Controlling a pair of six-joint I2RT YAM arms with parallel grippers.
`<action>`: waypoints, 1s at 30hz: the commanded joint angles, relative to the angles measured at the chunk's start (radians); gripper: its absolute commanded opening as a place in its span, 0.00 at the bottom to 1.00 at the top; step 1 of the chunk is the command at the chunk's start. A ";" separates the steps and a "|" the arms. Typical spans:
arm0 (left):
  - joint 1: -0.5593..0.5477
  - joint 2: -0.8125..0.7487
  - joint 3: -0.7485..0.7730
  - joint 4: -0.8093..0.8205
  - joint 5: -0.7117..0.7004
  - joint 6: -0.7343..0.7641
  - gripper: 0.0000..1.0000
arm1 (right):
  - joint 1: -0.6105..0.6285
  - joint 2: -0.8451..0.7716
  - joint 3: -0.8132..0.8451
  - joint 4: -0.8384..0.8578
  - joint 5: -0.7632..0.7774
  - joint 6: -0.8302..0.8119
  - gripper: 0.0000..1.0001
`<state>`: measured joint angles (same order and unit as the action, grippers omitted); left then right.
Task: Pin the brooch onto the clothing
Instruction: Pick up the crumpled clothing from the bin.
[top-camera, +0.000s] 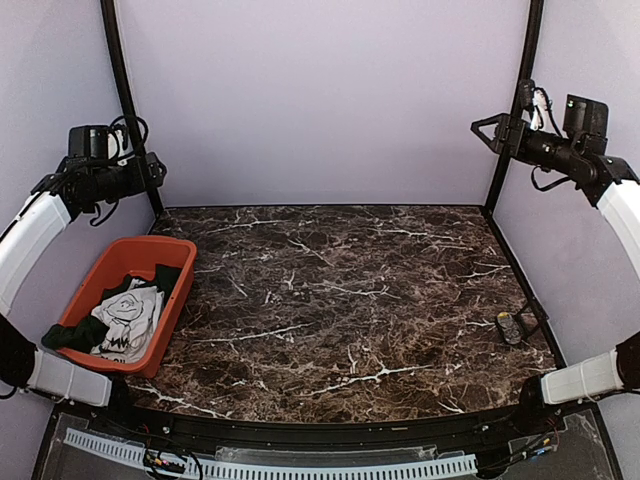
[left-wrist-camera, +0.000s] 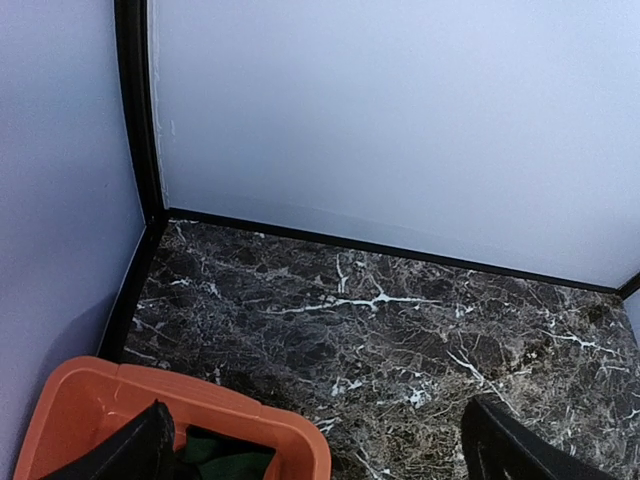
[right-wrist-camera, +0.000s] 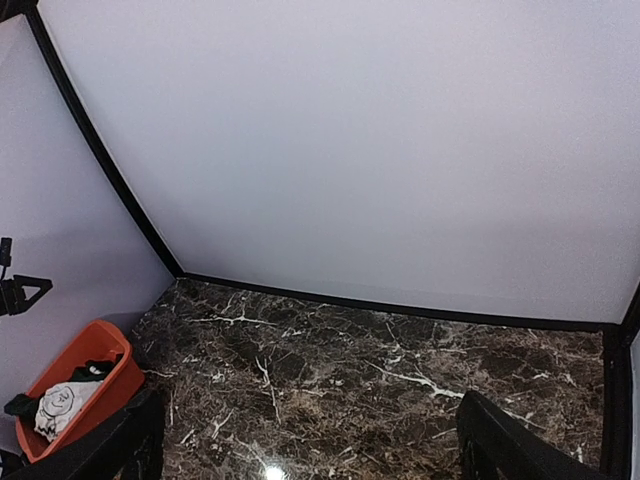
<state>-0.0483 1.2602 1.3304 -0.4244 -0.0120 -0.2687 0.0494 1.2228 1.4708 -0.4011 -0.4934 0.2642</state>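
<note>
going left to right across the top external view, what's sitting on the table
orange bin holding the T-shirt → bare stretch of marble table → small dark item, likely the brooch, near the right edge

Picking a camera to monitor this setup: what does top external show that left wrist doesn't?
Only top external: the clothing's cartoon print, a small dark item near the table's right edge, the right pincer. Only left wrist: the left pincer spread open, close up. Both: orange bin, green fabric, marble.
</note>
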 joint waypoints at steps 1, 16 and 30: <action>0.005 -0.003 0.003 -0.043 0.043 -0.037 1.00 | -0.008 -0.027 -0.014 0.035 0.016 -0.007 0.99; 0.004 0.009 0.004 -0.171 0.078 -0.042 1.00 | -0.007 -0.024 0.005 -0.036 0.142 -0.096 0.99; 0.005 -0.012 -0.208 -0.423 -0.220 -0.229 1.00 | 0.007 0.025 -0.197 0.006 0.129 0.083 0.99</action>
<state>-0.0483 1.2804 1.1995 -0.7219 -0.1608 -0.4351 0.0513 1.2552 1.3075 -0.4240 -0.3538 0.3172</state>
